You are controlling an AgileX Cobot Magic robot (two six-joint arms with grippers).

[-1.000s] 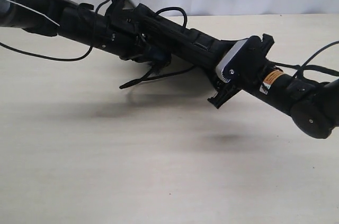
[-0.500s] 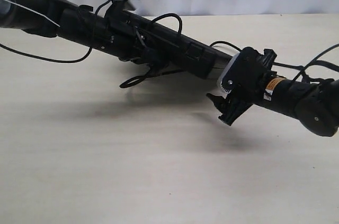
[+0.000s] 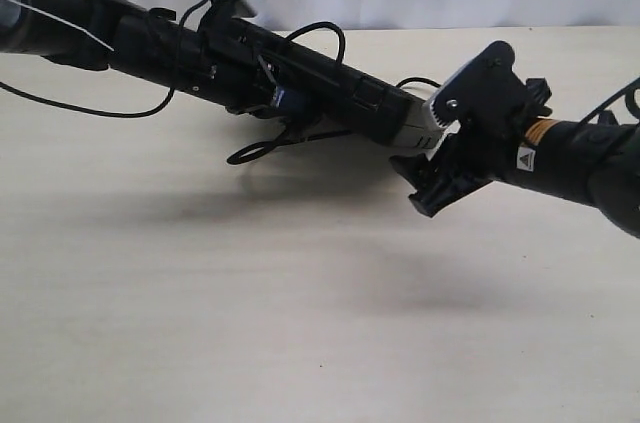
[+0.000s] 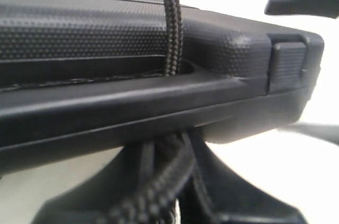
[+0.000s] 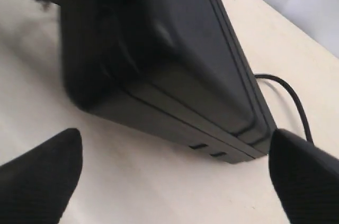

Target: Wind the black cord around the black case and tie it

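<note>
The right end effector (image 3: 432, 186) has drawn back from the right-hand end of the black case (image 3: 335, 93) and spread its jaws wide; it now hangs empty just off that end, above the tabletop (image 3: 300, 323). The case slants over the far middle of the tabletop beneath the left arm, with the black cord (image 4: 172, 28) crossing its textured face and running on underneath. There the left end effector (image 4: 159, 203) appears nearly closed on the cord, though the cramped close view leaves this unsure.
</note>
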